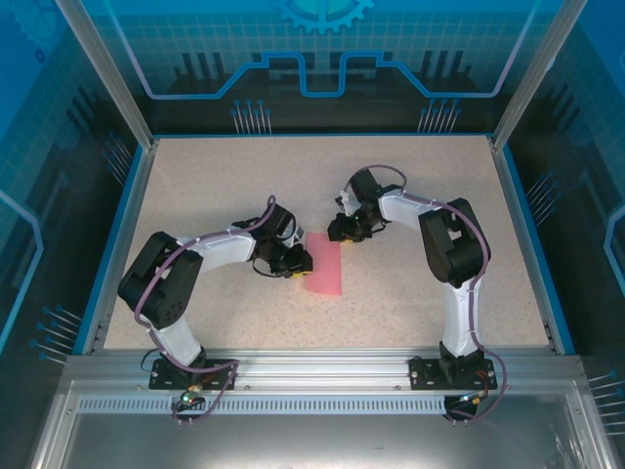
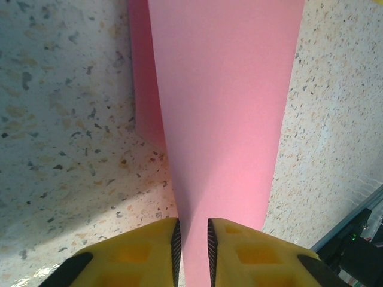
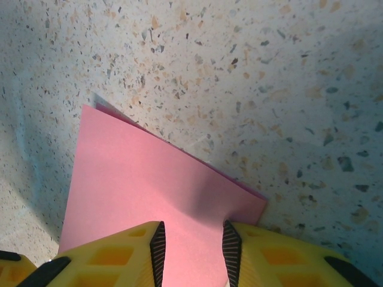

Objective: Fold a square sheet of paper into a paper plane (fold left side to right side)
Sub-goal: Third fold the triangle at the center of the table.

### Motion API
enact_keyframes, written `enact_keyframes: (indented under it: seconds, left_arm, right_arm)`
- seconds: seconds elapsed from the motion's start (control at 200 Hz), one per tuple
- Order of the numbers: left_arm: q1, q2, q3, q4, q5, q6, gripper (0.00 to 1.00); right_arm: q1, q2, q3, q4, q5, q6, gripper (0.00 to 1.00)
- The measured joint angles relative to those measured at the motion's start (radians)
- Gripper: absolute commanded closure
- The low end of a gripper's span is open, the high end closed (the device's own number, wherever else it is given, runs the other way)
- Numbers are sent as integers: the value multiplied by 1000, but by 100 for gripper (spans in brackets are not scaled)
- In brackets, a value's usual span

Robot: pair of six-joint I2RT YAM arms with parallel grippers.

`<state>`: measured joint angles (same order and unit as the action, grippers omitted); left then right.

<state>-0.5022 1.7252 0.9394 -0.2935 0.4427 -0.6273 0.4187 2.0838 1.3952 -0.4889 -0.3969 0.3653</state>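
Paper like this pink sheet (image 1: pixel 327 269) is light, limp and easily creased or torn, so I judge it best taken by an edge or corner with a gentle pinch. It lies near the middle of the table (image 1: pixel 420 176), doubled into a narrow strip. The left gripper (image 1: pixel 296 264) is at its 9 o'clock edge, jaws nearly together, closing on the paper. The right gripper (image 1: pixel 344 232) sits at the 12 o'clock end, jaws apart, straddling a corner without clasping it. The speckled tabletop looks smooth, so the sheet could slide. Blue panels (image 1: pixel 322 59) wall the table at 9, 12 and 3 o'clock.
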Motion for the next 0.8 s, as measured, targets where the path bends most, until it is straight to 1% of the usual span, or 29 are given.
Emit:
enact_keyframes:
  seconds: [0.17, 0.275, 0.365, 0.5, 0.645, 0.715, 0.8]
  left_arm:
    - [0, 0, -1, -1, 0, -2, 95]
    - [0, 0, -6, 1, 0, -4, 98]
    - [0, 0, -7, 1, 0, -23, 100]
    - [0, 0, -9, 4, 9, -83, 100]
    - [0, 0, -10, 11, 31, -161, 100]
    - [0, 0, -10, 16, 45, -190, 100]
    - [0, 0, -10, 18, 60, -214, 100]
  right_arm:
    - [0, 0, 0, 4, -4, -4, 61]
    - [0, -7, -6, 21, -4, -10, 55]
    - [-1, -51, -59, 62, 8, -30, 50]
    - [-2, -215, -196, 110, 38, -75, 43]
    - [16, -480, -375, 153, 98, -143, 36]
    - [57, -590, -456, 170, 138, -173, 32]
    - [163, -708, -564, 191, 216, -208, 28]
